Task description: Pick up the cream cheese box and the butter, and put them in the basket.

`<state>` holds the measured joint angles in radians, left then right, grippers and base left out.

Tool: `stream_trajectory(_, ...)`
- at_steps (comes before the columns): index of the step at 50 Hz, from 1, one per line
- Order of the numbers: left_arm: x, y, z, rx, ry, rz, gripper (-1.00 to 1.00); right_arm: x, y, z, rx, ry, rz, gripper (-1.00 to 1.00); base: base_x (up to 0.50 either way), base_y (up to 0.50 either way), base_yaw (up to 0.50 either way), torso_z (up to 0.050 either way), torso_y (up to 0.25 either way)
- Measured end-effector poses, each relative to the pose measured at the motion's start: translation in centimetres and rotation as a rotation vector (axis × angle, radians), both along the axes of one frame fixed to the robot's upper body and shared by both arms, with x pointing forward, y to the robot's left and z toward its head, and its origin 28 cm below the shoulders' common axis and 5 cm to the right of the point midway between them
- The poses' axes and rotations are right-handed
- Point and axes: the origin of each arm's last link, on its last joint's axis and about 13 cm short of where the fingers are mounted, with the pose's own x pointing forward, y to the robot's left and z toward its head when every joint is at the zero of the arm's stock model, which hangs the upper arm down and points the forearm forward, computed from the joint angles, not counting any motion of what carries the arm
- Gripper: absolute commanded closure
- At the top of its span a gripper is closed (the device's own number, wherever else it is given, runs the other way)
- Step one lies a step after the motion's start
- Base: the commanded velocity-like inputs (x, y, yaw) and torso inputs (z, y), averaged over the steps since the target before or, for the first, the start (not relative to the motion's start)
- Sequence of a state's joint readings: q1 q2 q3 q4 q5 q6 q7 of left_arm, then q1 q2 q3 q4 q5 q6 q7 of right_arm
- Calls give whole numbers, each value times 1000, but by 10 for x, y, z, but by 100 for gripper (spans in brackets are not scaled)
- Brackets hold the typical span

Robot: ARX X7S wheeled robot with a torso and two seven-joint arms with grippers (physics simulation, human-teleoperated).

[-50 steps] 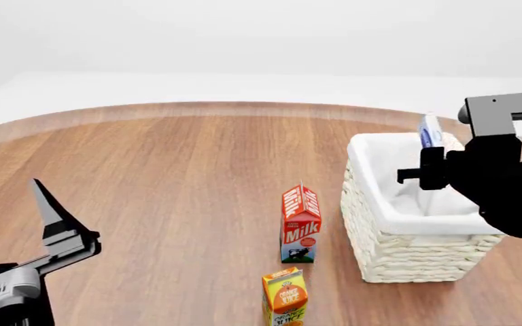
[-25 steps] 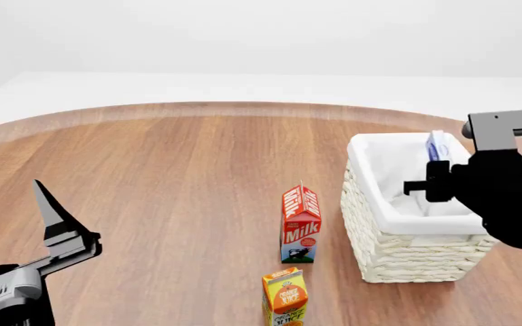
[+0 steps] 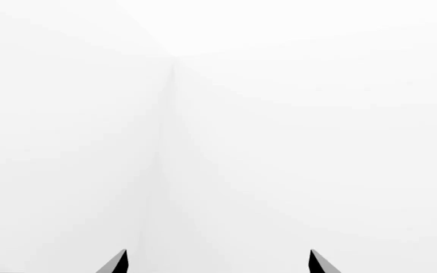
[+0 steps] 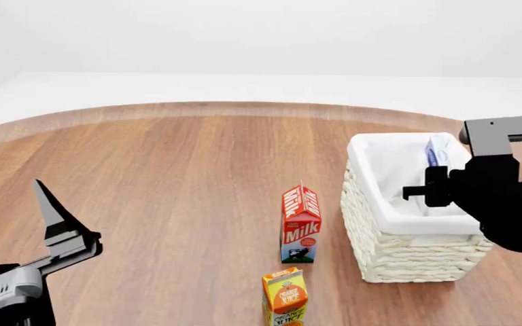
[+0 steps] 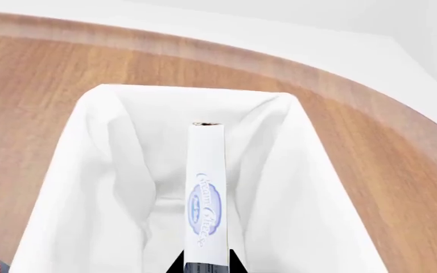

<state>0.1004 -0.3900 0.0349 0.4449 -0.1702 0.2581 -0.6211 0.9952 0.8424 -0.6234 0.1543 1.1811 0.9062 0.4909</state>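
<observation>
Cream cheese box held edge-up inside the basket, ready for release.

The basket [image 4: 397, 238] stands at right, lining open. The right gripper [image 5: 205, 263] clamps the cream cheese box [image 5: 205, 196] by its narrow faces, presumably for a clean drop. Left gripper [image 3: 217, 263] is spread wide, idle. Butter not visible.

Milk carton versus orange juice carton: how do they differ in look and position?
The milk carton is red and white, taller, and stands farther from the robot. The orange juice carton is orange-yellow, shorter, nearer, and cut off by the head view's bottom edge. Both stand upright on the wooden table, left of the basket.
</observation>
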Motion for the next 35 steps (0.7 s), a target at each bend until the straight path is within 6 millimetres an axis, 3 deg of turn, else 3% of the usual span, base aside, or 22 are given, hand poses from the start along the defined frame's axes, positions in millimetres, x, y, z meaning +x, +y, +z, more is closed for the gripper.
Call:
stream_trajectory(8,0,0,0,0,1,0,-100,1,-1,-2,-3,4,-1,100,0,0,0,0,1)
stream_trajectory(9,0,0,0,0,1,0,-100,1,-1,-2,-3,4,-2,-100,0,0,0,0,0)
stream_trajectory(35,0,-1,-1,3,4,-3,-100,-1,-1,7,-36,-35,25,-100,0,0,0,0,0)
